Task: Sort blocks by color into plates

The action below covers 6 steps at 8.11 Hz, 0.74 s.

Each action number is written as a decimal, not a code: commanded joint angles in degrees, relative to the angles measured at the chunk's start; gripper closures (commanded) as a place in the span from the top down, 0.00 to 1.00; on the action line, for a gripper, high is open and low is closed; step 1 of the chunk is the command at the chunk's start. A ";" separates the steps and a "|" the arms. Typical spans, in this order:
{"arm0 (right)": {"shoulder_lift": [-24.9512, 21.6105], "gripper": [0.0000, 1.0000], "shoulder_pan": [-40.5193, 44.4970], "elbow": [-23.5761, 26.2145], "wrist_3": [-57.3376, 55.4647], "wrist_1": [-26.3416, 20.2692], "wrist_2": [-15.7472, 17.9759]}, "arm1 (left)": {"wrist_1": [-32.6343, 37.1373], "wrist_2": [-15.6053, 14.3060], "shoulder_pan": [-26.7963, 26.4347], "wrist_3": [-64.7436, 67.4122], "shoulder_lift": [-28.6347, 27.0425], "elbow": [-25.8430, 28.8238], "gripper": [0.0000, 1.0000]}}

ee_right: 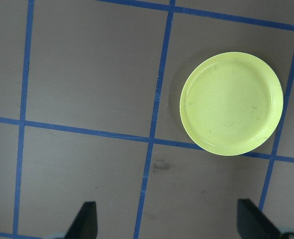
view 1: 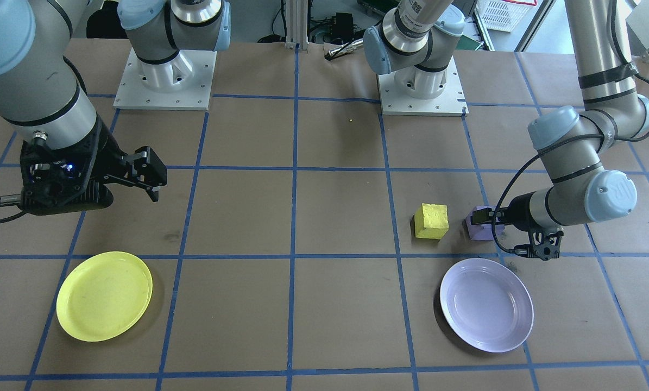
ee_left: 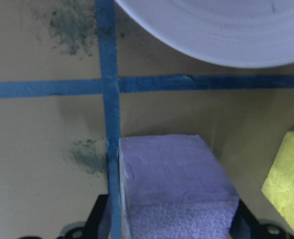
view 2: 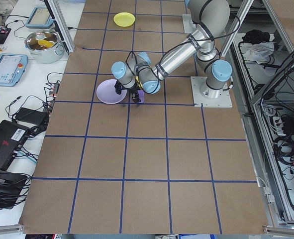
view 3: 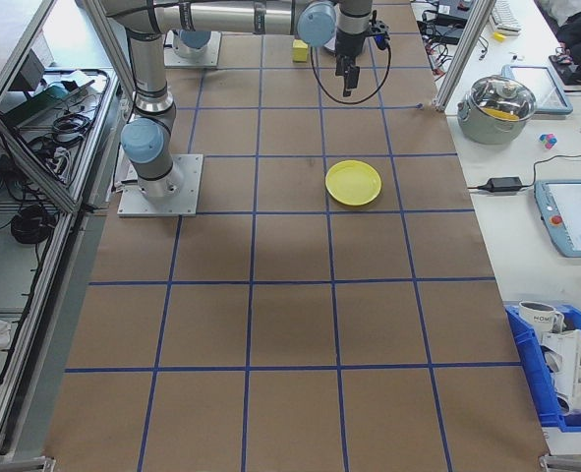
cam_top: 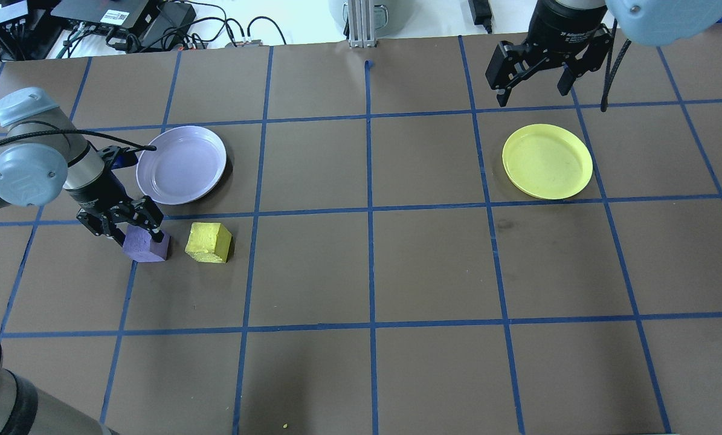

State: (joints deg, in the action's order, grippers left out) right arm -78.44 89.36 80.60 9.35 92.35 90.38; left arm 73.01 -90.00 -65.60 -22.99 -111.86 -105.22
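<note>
Left tool (cam_top: 136, 228) low over purple block (cam_top: 146, 245), fingers straddling it, apparently not yet clamped; block sits on surface (cam_top: 361, 272), just short of lavender plate (cam_top: 181, 164), so short carry. Yellow block (cam_top: 208, 241) just beside, untouched. Right tool (cam_top: 533, 81) spread wide, empty, hovering near yellow plate (cam_top: 547, 161), likely waiting.

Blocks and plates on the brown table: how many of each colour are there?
Yellow: 2, a small matte yellow cube and a round glossy yellow plate.
Purple: 2, a small matte purple cube and a round glossy lavender plate.
Total: 4.
</note>
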 commanded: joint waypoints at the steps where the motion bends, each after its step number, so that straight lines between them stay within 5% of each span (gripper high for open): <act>1: 0.21 1.00 -0.06 0.00 0.06 0.02 -0.12 | -0.42 -0.52 0.04 -1.53 0.24 0.37 0.23; 4: 0.30 1.00 -0.06 0.00 0.06 0.11 -0.12 | 0.99 -1.83 -3.98 -1.44 1.38 2.37 0.20; 6: 0.39 1.00 -0.06 0.00 0.06 0.11 -0.30 | 10.16 -1.84 -7.24 -1.35 0.94 11.74 0.20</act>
State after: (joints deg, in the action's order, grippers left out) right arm -78.11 89.30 80.60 9.42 92.44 90.15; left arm 75.67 -91.55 -69.65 -24.41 -110.60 -101.42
